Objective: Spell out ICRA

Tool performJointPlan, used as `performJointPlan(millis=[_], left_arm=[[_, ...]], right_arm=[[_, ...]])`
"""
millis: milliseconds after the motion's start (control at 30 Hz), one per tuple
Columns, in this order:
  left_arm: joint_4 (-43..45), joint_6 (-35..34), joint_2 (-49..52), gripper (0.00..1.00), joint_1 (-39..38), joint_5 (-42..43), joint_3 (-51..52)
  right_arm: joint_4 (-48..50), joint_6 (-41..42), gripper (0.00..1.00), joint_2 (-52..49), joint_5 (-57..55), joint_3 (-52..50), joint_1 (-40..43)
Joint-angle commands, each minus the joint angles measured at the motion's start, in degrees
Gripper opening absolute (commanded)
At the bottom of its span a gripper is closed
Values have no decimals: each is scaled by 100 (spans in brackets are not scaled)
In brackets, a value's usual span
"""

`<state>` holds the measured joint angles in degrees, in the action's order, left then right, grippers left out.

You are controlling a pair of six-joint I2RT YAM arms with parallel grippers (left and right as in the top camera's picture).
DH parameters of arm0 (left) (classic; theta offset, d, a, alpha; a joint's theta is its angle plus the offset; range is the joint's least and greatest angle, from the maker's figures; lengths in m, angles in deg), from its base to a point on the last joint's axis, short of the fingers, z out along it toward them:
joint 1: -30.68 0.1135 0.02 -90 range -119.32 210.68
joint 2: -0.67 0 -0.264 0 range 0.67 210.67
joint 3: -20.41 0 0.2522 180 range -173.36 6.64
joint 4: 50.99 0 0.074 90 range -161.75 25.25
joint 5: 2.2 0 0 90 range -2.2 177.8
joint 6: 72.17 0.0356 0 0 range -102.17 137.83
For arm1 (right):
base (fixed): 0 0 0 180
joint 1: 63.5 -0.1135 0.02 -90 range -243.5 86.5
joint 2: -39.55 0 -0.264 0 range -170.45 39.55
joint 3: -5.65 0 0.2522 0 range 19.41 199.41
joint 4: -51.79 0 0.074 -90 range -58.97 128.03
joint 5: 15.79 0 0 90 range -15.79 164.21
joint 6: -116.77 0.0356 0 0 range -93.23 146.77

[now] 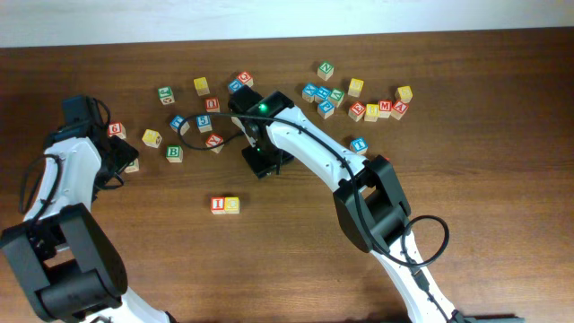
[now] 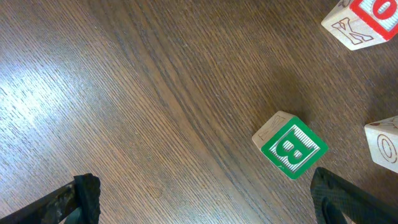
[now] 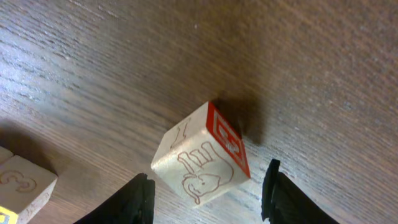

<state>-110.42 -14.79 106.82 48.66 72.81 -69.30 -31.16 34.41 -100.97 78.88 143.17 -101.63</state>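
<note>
The right claw [image 3: 208, 177] sits open around a red block [image 3: 202, 155] on the worktop [image 3: 298, 74], just up and right of the I and C pair [image 1: 225, 205], likely so it can join them. Left of the pair, the left claw [image 2: 202, 180] hangs open, empty.

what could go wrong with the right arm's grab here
The red-faced block sits skewed between the open right fingers, so closing may catch its corners and twist it or pop it out. The left fingers are well above the green B block and clear of it.
</note>
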Motion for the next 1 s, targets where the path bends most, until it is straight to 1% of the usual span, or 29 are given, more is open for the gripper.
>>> performJointPlan(millis=[0, 67, 167, 200, 333, 367, 400, 433, 567, 600, 667, 700, 800, 900, 967], left_arm=[[-4, -15, -127, 100, 9, -22, 22], [-4, -15, -127, 99, 9, -22, 22], [-4, -15, -127, 99, 9, -22, 22], [-4, -15, -127, 100, 9, -22, 22], [-4, -15, -127, 99, 9, -22, 22], [-4, -15, -127, 99, 9, -22, 22], [-4, -15, -127, 99, 9, -22, 22], [-4, -15, -127, 99, 9, -22, 22], [-4, -15, -127, 99, 9, -22, 22], [-4, -15, -127, 99, 9, -22, 22], [-4, -15, -127, 99, 9, -22, 22], [-4, -15, -127, 99, 9, -22, 22], [-4, -15, -127, 99, 9, -22, 22], [-4, -15, -127, 99, 9, -22, 22], [-4, -15, -127, 99, 9, -22, 22]], right_arm=[[118, -35, 38, -42, 70, 90, -11], [155, -33, 32, -42, 72, 90, -11], [155, 55, 32, -42, 72, 90, -11], [155, 188, 33, -42, 72, 90, -11], [157, 1172, 33, -42, 177, 90, -20], [157, 1266, 34, -42, 306, 90, -22], [173, 1263, 39, -42, 542, 90, -26], [175, 1261, 41, -42, 686, 90, -28], [175, 1237, 46, -42, 761, 90, -48], [170, 1235, 50, -42, 758, 90, -48], [146, 1154, 56, -42, 730, 90, -44], [46, 994, 64, -42, 505, 90, -35], [-197, 848, 72, -42, 175, 90, -2], [-190, 507, 75, -42, 179, 92, 7], [-195, 459, 76, -35, 221, 105, 11]])
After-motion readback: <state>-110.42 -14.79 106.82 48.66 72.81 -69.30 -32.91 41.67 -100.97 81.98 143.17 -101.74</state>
